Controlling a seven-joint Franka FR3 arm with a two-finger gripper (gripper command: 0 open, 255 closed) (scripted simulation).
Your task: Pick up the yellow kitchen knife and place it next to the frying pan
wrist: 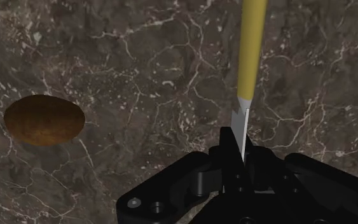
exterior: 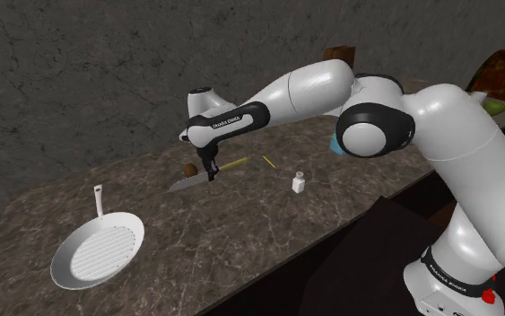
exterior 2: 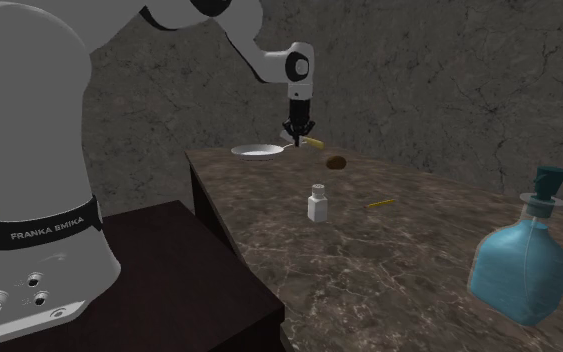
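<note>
The claw is clamping tight on the yellow knife, gripping its blade right by the handle, above the marble bench. In the shoulder view the frying pan is sitting well apart, at the claw's seven o'clock.

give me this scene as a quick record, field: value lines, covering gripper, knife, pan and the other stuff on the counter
gripper: shut on the knife, at the blade close to the handle
knife: yellow handle, grey blade, low at the counter; lifted or not, cannot tell
frying pan: white, on the counter, well apart from the knife
other things: brown oval lump beside the knife; small white bottle; thin yellow stick; blue bottle
task state: knife not yet beside the pan
</note>
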